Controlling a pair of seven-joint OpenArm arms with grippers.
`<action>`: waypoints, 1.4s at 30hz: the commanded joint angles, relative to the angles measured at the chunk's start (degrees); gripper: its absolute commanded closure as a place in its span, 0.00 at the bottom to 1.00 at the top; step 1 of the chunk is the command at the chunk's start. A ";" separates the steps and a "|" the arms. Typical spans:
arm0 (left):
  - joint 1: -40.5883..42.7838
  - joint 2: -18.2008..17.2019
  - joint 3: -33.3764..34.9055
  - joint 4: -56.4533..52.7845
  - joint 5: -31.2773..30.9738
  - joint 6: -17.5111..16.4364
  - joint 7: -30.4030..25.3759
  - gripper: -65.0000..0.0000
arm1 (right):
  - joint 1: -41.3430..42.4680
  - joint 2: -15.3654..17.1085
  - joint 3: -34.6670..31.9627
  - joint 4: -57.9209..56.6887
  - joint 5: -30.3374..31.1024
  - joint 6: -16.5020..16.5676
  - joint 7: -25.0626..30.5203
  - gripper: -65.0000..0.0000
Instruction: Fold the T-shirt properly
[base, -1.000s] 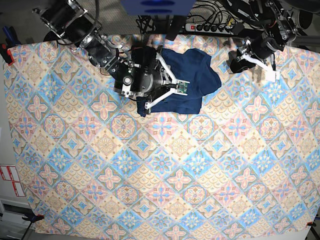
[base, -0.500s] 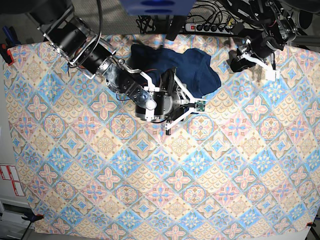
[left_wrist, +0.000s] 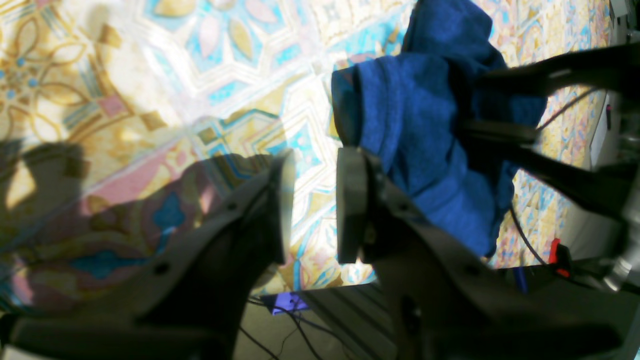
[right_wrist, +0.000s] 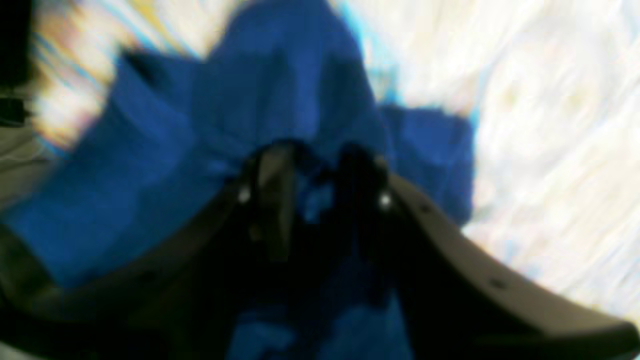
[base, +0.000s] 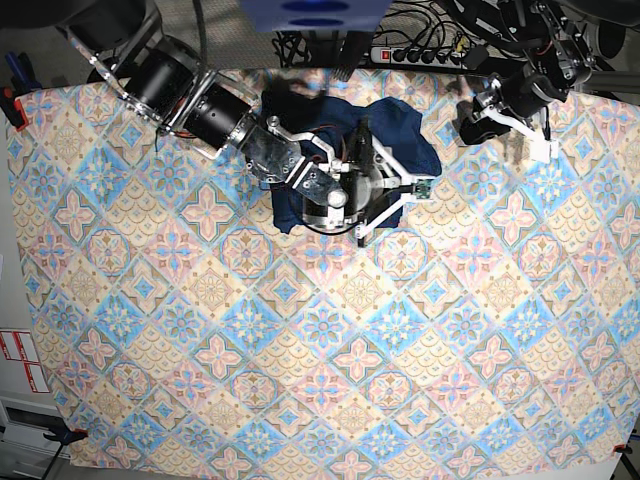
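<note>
The T-shirt (base: 395, 140) lies bunched at twelve o'clock, folding barely begun (no neat edges); right gripper (right_wrist: 312, 200) is part open over its fabric, left gripper (left_wrist: 310, 200) hangs unclenched and empty.

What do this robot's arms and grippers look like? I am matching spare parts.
Both arms are black with silver metal joint housings. The right gripper has white bracket struts and a small green circuit board at its tip; the left gripper also carries white struts. Up close, the left gripper's fingers are dark, flat-faced paddles with small holes.
</note>
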 joint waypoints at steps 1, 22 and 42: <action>-0.09 -0.38 -0.11 0.69 -1.13 -0.27 -0.43 0.79 | 2.43 -0.77 0.37 0.36 -0.11 -0.13 1.20 0.70; -0.09 -0.56 -0.11 0.61 -1.04 -0.27 -0.43 0.79 | 3.75 -2.09 8.81 2.47 0.24 -0.13 0.94 0.70; -1.15 -0.56 -0.11 0.61 -0.95 -0.27 -0.16 0.79 | 1.29 -2.35 8.11 -6.58 0.24 -0.04 3.58 0.70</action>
